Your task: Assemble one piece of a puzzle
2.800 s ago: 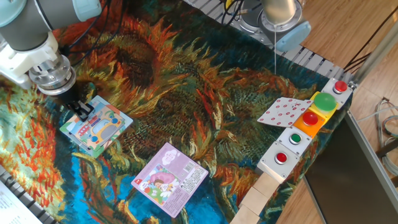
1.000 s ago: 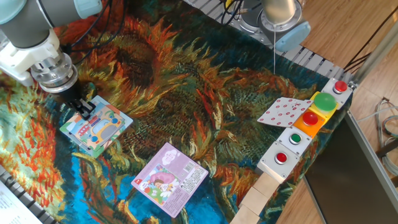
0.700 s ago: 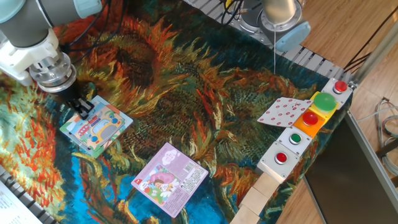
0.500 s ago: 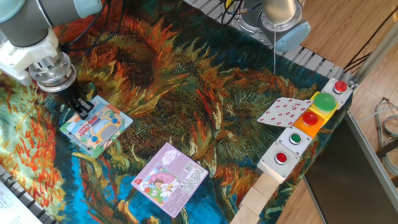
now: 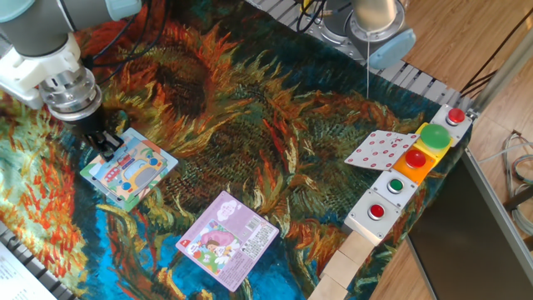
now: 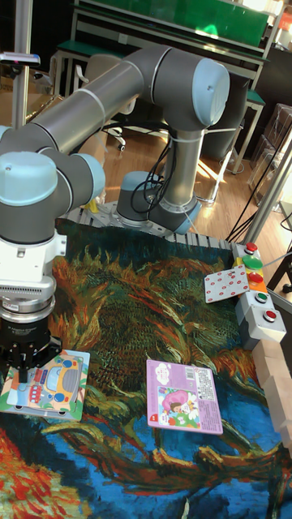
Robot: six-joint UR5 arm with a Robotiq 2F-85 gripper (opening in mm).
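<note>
The gripper [image 5: 107, 147] sits low over the upper-left corner of the puzzle [image 5: 137, 171], which lies flat on the tabletop [image 5: 275, 125] at the left side of the fixed view, with a purple-pink card [image 5: 226, 238] near it to the lower right. In the tall fixed view the gripper [image 6: 27, 375] stands vertical over the puzzle [image 6: 61, 383], fingers pointing straight down. The fingers are close together w/ only a narrow gap; whether they clamp anything cannot be told. The piece cannot be picked out as a separate item in either view; it is either hidden under the fingertips at the corner of the puzzle or already seated in the board, approx. where the gripper stands. Judged step: placement/seating of the piece at that corner, i.e. late in the task. The next move calls for one of two things, depending on seating: if the piece sits flush, part the fingers and lift straight up w/o dragging it out; if it sits proud, apply a light downward press first, keeping the board from sliding on the patterned cloth. A red-and-white card [image 5: 379, 150] leans against the button box [image 5: 408, 179] at the right edge, well apart from the work area and not involved.
</note>
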